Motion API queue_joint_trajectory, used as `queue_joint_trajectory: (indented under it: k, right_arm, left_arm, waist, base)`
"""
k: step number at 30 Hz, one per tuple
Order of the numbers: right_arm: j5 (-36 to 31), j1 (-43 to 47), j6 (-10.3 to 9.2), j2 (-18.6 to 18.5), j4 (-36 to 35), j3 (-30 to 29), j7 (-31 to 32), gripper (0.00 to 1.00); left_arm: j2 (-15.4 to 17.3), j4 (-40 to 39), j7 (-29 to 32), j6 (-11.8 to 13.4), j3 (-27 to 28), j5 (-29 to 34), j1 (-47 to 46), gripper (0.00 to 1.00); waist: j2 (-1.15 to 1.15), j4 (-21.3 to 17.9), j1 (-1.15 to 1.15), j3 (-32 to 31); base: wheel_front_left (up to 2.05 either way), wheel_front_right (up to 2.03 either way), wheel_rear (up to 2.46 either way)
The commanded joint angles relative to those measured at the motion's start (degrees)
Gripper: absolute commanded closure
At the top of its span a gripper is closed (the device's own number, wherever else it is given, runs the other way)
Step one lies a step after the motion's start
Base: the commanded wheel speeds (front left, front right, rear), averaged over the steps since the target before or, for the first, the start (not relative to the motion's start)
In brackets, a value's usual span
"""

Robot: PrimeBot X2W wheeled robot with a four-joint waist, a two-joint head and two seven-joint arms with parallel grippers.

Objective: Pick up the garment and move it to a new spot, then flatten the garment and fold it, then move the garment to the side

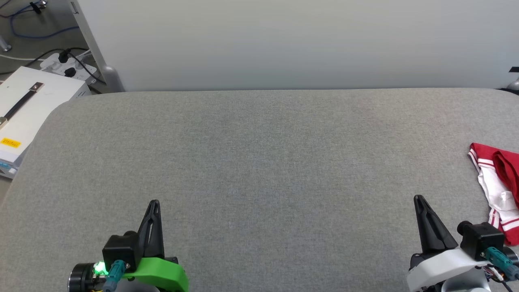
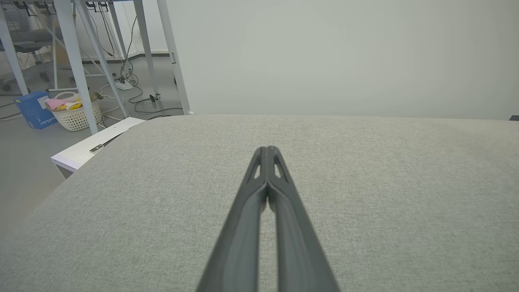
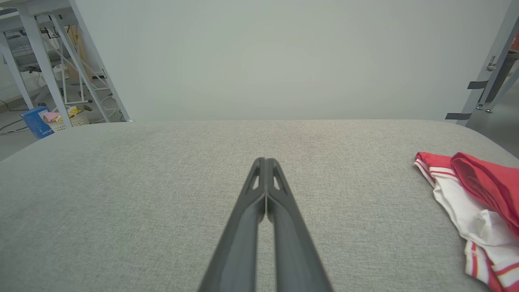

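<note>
My left end effector and right end effector are pinched together, gripping nothing over the grey surface, with the crumpled red-and-white shirt lying right of the latter.

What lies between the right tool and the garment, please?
Just a bare stretch of the grey surface, as the right wrist view shows; nothing rests between the shut right tool and the garment.

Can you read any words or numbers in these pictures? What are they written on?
Nothing reads clearly.
On the yellow sticker of the white box: dark print, too small to read.
On the blue box: white lettering, too blurred to read.
On the garment: no lettering shows on the bunched part in view.
</note>
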Motion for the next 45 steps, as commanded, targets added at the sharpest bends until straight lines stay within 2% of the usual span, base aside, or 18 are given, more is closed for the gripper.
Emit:
queue_joint_trajectory:
  k: [1, 45]
  right_arm:
    - [-0.8, -0.5, -0.01, 0.2, -0.5, -0.2, 0.4, 1.0]
    - [-5.9, -1.5, -0.03, 1.7, -3.1, -0.7, 5.7, 1.0]
  left_arm:
    - [-0.3, -0.3, 0.4, -0.3, 0.2, 0.4, -0.7, 1.0]
    - [-1.2, -2.0, 5.8, -1.0, 1.8, 3.4, -2.0, 1.0]
  waist:
    - [0.0, 0.0, 0.0, 0.0]
    - [0.0, 0.1, 0.0, -0.2]
  base:
    - [0.0, 0.0, 0.0]
    - [0.0, 0.0, 0.0]
